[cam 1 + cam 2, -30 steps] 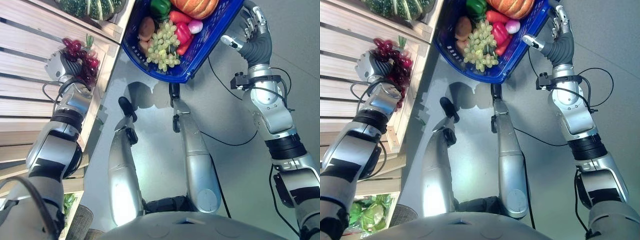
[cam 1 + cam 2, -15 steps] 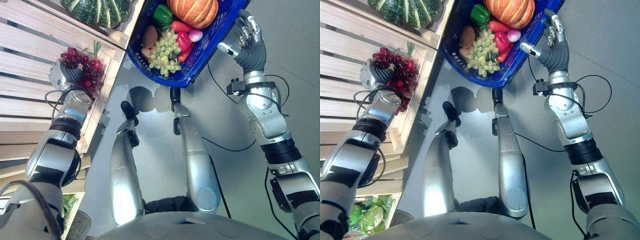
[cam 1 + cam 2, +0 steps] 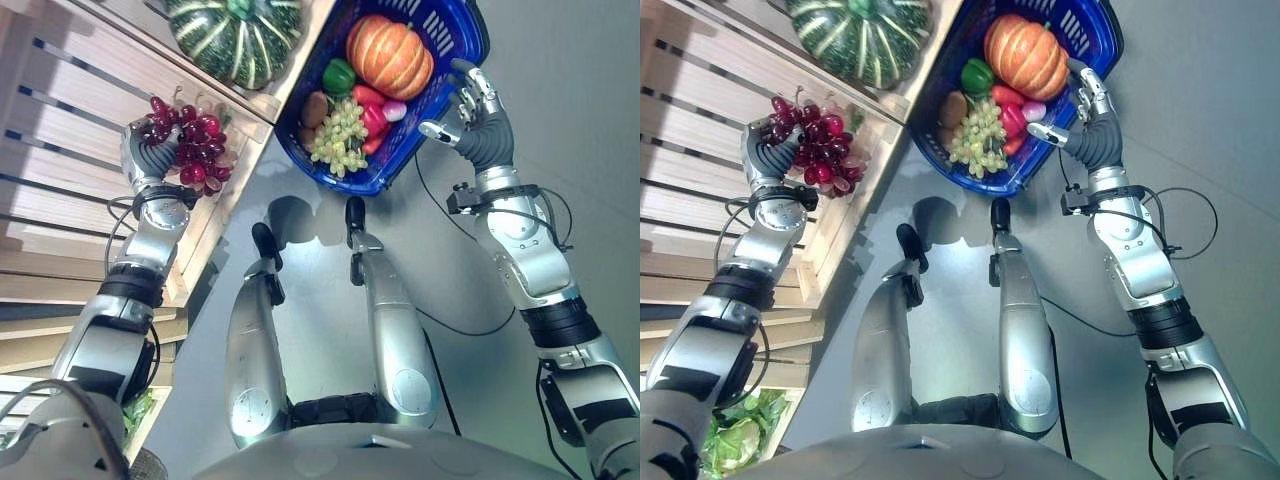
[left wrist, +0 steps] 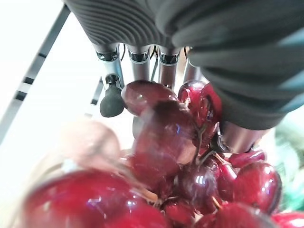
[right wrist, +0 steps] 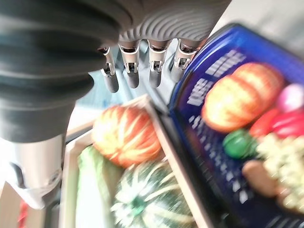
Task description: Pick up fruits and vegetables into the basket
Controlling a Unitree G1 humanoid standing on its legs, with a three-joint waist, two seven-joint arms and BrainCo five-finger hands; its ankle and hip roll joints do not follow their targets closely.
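Observation:
My left hand is shut on a bunch of red grapes above the edge of a wooden shelf; its fingers curl round the grapes in the left wrist view. A blue basket stands to the right, holding an orange pumpkin, a green pepper, green grapes and red peppers. My right hand is open beside the basket's right rim, with its fingers relaxed and holding nothing.
A green striped pumpkin lies on the shelf behind the red grapes. In the right wrist view, another orange pumpkin and a green one sit in a wooden crate next to the basket. Grey floor lies to the right.
The whole picture has shifted, so the camera moved. My left hand has closed on the red grapes and moved up. My right hand stays beside the basket.

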